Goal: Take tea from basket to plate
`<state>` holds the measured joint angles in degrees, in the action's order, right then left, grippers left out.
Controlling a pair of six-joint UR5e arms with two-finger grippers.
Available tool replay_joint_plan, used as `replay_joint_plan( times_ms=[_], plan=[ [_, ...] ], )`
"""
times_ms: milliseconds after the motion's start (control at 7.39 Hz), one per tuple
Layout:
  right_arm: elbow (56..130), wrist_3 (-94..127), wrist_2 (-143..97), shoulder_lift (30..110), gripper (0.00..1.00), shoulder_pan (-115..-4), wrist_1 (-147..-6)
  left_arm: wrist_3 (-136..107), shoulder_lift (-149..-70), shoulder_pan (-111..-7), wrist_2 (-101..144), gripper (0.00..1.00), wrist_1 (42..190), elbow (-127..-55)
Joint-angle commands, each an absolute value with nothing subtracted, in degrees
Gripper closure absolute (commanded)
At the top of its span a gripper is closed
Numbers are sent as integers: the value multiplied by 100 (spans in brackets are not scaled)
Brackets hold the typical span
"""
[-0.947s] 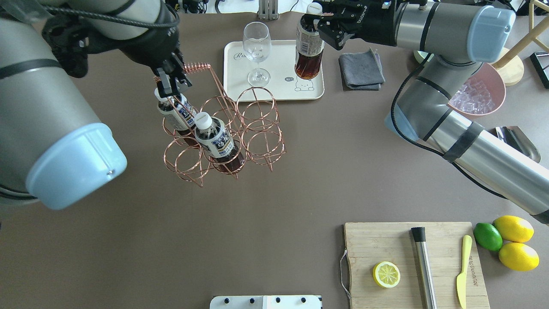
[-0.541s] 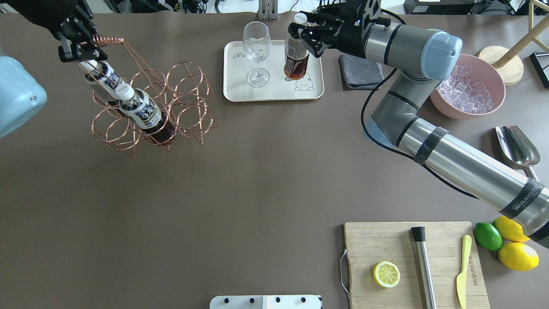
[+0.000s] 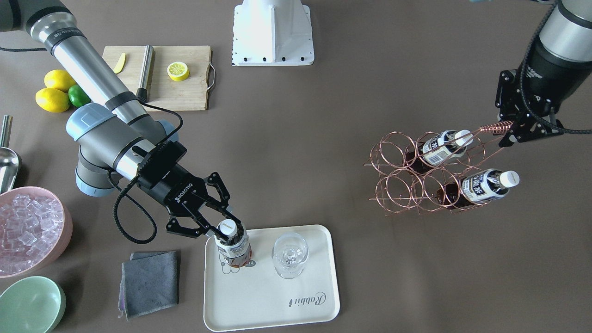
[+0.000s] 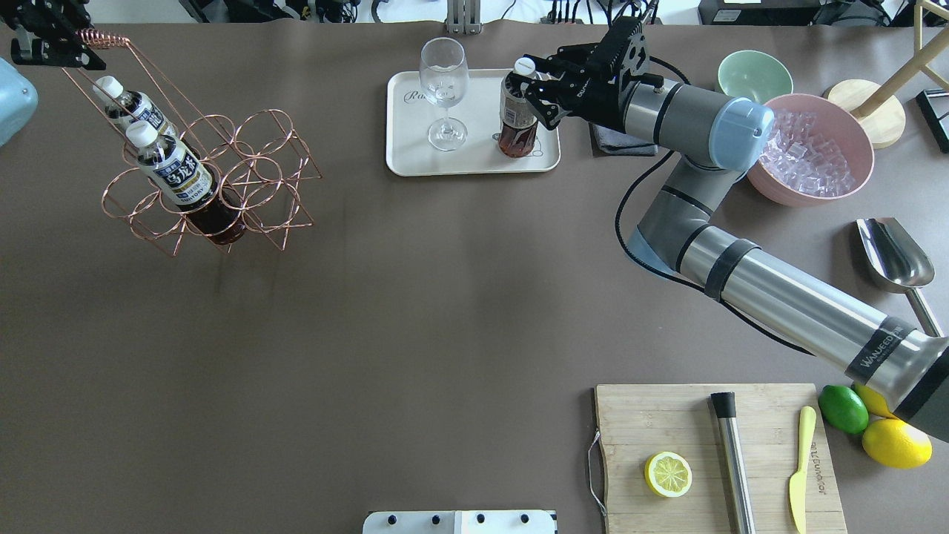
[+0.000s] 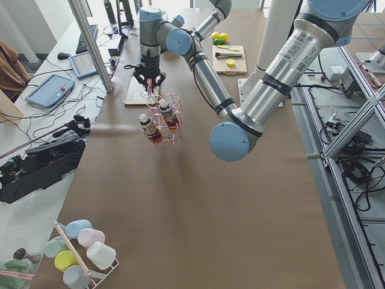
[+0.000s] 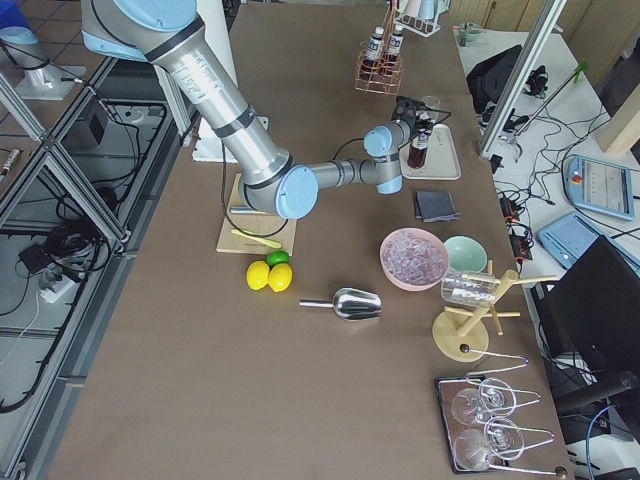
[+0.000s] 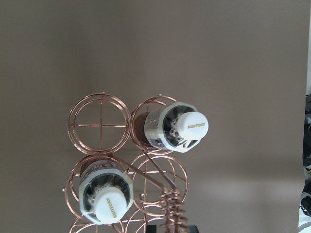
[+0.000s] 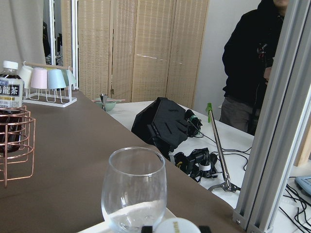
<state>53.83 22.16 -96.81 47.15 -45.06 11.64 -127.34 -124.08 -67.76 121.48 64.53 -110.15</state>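
The tea bottle (image 4: 517,119) stands upright on the cream plate (image 4: 415,152), over its bear drawing. My right gripper (image 4: 528,73) is shut on the bottle at its white cap; the front view shows the gripper (image 3: 225,230) and the bottle (image 3: 234,249) too. My left gripper (image 4: 73,46) is shut on the coiled handle of the copper basket (image 4: 222,178). It holds the basket tilted above the table at the far left. Two alike bottles (image 4: 178,178) (image 4: 127,107) sit in its cells, also seen in the left wrist view (image 7: 177,131).
A wine glass (image 4: 443,89) stands on the plate just left of the tea. A grey cloth (image 3: 150,282), a pink bowl of ice (image 4: 808,159) and a green bowl (image 4: 754,74) lie right of the plate. A cutting board (image 4: 712,452), lemons and a scoop (image 4: 893,256) are near right.
My left arm carried the basket far to the left with two bottles in it. My right gripper brought the tea down until it stands on the plate.
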Motion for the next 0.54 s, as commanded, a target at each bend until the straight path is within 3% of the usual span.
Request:
replay_joint_plan(
  times_ms=[0,135,271,406],
  plan=[
    [5238,2145,-9650,4711,100,-4456,1301,-11624,-12384,-7266,12129,100,7168,-9901],
    [5273,2162,-9633,4711,100,-4456,1301,-11384,-12410,-7530,12138,100,7589,-9401],
    [5334,2171,-9615,4702,57,-4456,1292,-11364,-12401,-7732,12138,100,8055,-9074],
    [5396,2319,-9580,4720,1,-4456,1292,-11356,-12401,-7943,12138,100,8695,-8461]
  ],
)
